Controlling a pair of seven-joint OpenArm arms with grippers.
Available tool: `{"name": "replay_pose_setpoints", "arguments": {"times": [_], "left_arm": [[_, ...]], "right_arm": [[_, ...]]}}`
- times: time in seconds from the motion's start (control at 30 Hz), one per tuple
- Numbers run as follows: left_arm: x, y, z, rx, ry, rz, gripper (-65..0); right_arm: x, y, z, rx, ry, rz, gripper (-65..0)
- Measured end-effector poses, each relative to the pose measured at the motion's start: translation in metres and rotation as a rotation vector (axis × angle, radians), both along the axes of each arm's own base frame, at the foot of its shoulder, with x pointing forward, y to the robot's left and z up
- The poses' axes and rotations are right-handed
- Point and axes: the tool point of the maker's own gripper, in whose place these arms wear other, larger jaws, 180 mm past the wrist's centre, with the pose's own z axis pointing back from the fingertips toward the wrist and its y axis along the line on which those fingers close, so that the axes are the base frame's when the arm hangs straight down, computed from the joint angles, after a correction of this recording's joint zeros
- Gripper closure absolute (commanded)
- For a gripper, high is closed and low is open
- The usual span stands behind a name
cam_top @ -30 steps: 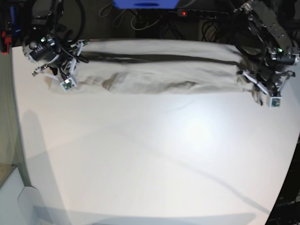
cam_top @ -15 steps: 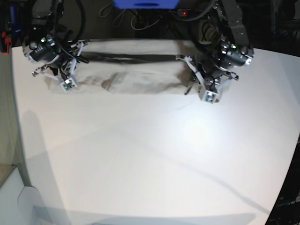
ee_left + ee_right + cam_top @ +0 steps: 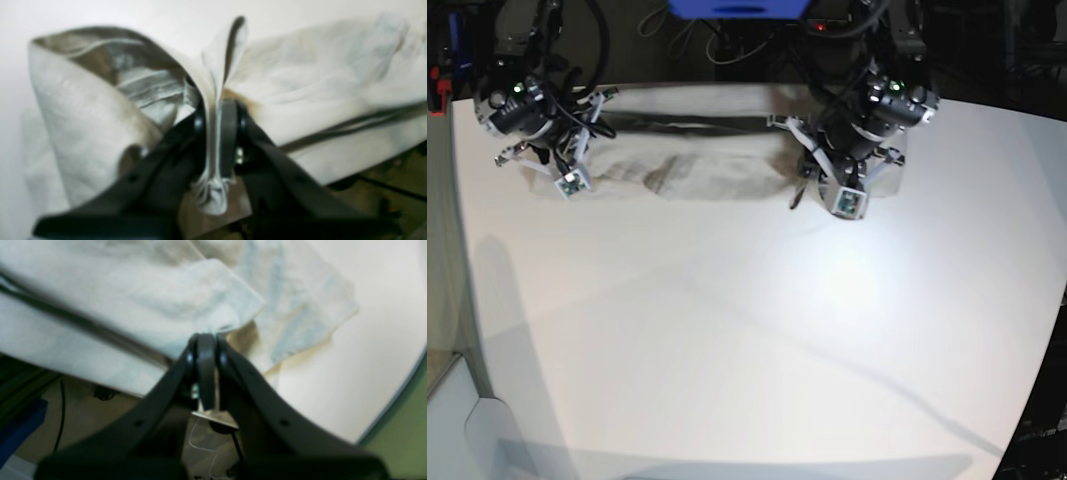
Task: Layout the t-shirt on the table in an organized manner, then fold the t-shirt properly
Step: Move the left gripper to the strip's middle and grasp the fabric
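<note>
Left gripper (image 3: 216, 133) has moved further along the far edge toward the right gripper (image 3: 206, 370) since half a second ago, dragging its end of the plain light beige-grey cotton t-shirt (image 3: 717, 170) over itself; the right one has stayed put at the other end. The left jaws are clamped on a bunched fold of cloth, fabric squeezed between the pads and ballooning up beside them. The right jaws look pressed together at a shirt corner, though blur hides whether cloth sits between them. The shirt lies as a long, narrow folded band at the far edge of the large matte white table (image 3: 757, 340), doubled over near the left gripper.
</note>
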Motion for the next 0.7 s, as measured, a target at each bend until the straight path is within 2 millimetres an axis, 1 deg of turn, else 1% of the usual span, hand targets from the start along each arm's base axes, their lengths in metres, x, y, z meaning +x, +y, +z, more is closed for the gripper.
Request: {"name": "replay_pose_setpoints", "arguments": {"times": [0.1, 0.17, 0.2, 0.27, 0.33, 0.4, 0.47, 0.5, 0.57, 0.67, 0.7], "left_arm": [[0.011, -0.004, 0.011, -0.101, -0.032, 0.088, -0.3], [0.017, 0.000, 0.013, -0.134, -0.035, 0.168, -0.3], [0.018, -0.003, 0.011, -0.144, -0.025, 0.201, -0.3], [0.017, -0.017, 0.006, -0.174, 0.003, 0.236, -0.3], [0.015, -0.037, 0.004, -0.214, 0.030, 0.249, -0.3], [0.014, -0.050, 0.004, -0.221, 0.036, 0.270, -0.3], [0.009, -0.067, 0.002, -0.227, 0.061, 0.250, -0.2], [0.007, -0.072, 0.001, -0.229, 0.072, 0.241, -0.2], [0.005, -0.074, 0.000, -0.216, 0.080, 0.241, -0.2], [0.008, -0.069, 0.000, -0.172, 0.061, 0.249, -0.2], [0.008, -0.072, 0.000, -0.171, 0.059, 0.239, -0.2]], "right_arm": [[0.000, 0.000, 0.000, -0.001, 0.000, 0.000, 0.0], [0.000, 0.002, -0.001, -0.004, 0.005, 0.010, 0.0], [-0.001, 0.005, -0.002, -0.006, 0.011, 0.025, 0.0], [0.000, 0.014, -0.002, 0.005, 0.010, 0.048, 0.0], [0.001, 0.019, -0.003, 0.016, 0.009, 0.060, 0.0], [0.000, 0.020, -0.003, 0.015, 0.011, 0.066, 0.0], [0.000, 0.021, -0.003, 0.013, 0.012, 0.068, 0.0], [0.001, 0.021, -0.003, 0.013, 0.012, 0.069, 0.0], [0.001, 0.021, -0.003, 0.012, 0.010, 0.070, 0.0], [0.001, 0.021, -0.003, 0.013, 0.010, 0.070, 0.0], [0.001, 0.021, -0.003, 0.013, 0.010, 0.070, 0.0]]}}
